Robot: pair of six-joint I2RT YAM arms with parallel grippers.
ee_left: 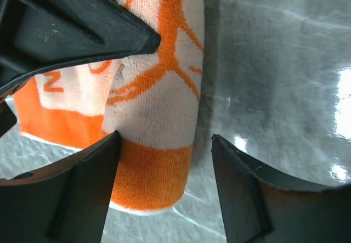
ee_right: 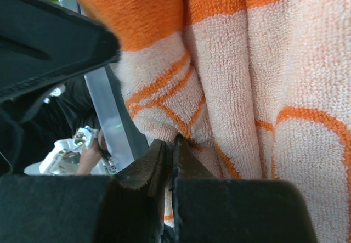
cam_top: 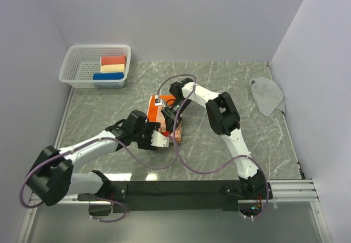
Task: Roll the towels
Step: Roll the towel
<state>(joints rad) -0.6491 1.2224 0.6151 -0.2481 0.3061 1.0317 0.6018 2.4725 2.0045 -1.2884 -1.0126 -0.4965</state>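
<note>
Since the right hand (ee_right: 173,150) is clenched, apparently on a fold of the orange towel (cam_top: 155,111) at mid tabletop (cam_top: 109,106), the released left hand (ee_left: 164,139), straddling its rolled end, should tuck evenly. The marbled tabletop is slick and the walls (cam_top: 164,12) are plain. The grey towel (cam_top: 267,95) lies far right.

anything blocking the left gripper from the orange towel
Nothing visible does: the left gripper is open right at the orange towel's end, with only bare table beside it. The right gripper pinches the towel.
</note>
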